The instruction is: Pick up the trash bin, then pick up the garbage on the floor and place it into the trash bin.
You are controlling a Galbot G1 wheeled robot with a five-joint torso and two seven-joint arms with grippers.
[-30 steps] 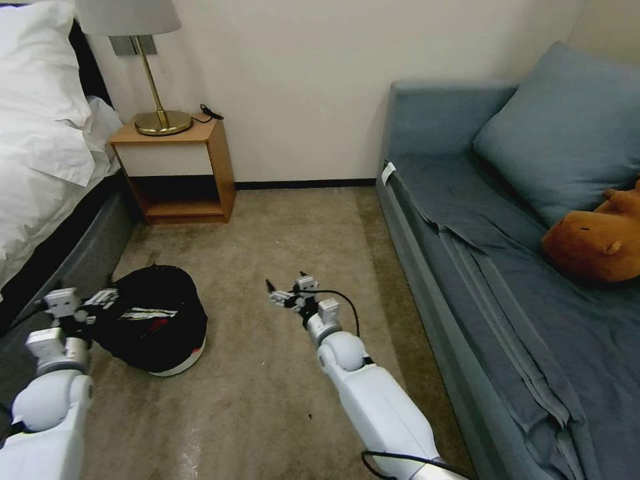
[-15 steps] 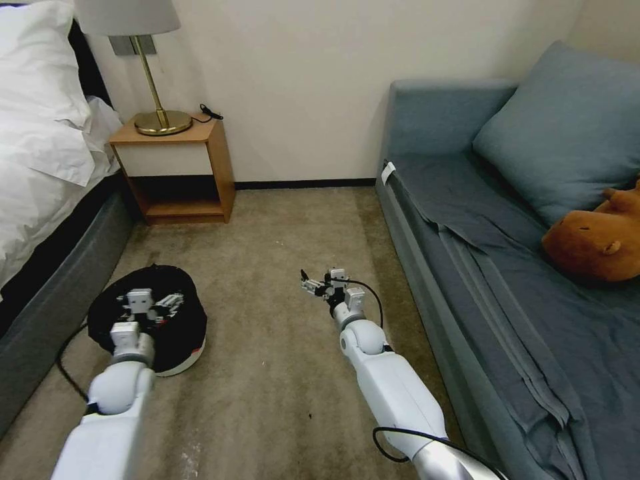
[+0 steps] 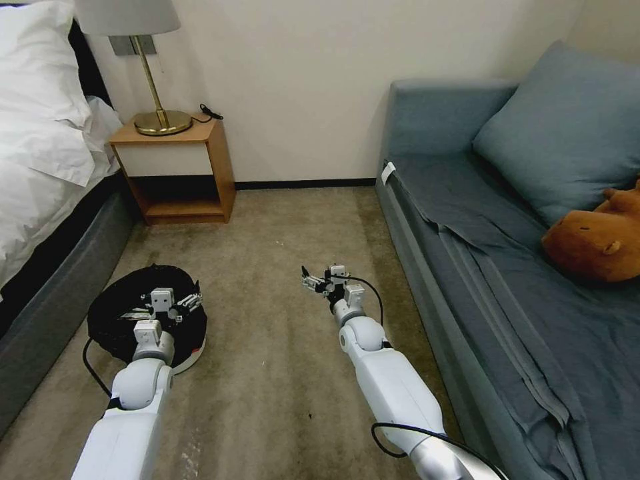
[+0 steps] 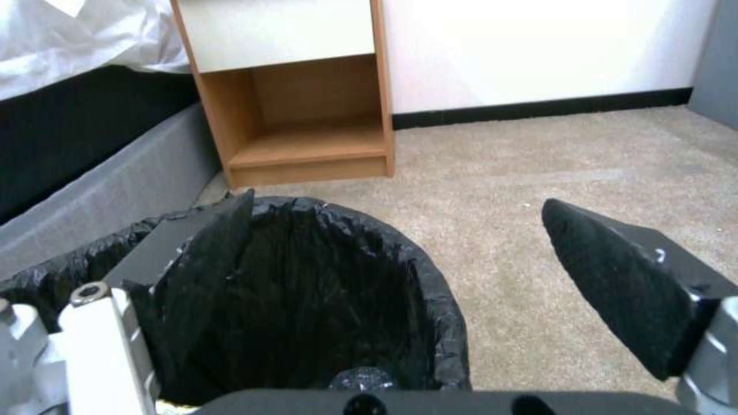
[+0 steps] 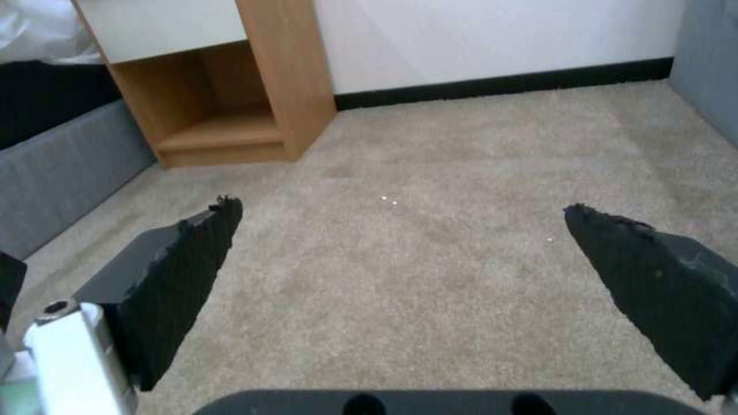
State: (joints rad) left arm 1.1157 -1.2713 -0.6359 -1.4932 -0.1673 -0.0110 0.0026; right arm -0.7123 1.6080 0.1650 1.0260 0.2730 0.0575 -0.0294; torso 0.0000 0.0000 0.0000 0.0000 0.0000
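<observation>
The trash bin (image 3: 113, 320) stands on the carpet at the left, a low round bin with a crinkly black bag and a white base. My left gripper (image 3: 172, 301) hovers open over the bin's side nearest the middle of the room. In the left wrist view the left gripper (image 4: 396, 202) has one finger over the trash bin (image 4: 323, 288) opening, the other over carpet, and the rim lies between them. My right gripper (image 3: 320, 280) is open above bare carpet in mid-room, and the right wrist view shows the right gripper (image 5: 401, 205) holding nothing. Some garbage is in the bin, and small white bits lie on the carpet.
A wooden nightstand (image 3: 180, 167) with a brass lamp (image 3: 160, 120) stands against the far wall. The bed (image 3: 47, 153) runs along the left. A blue sofa (image 3: 480, 220) with a brown plush animal (image 3: 597, 243) lines the right. Carpet lies between them.
My left arm swung right from beside the bed to above the bin. The right gripper shifted slightly right, then stayed put.
</observation>
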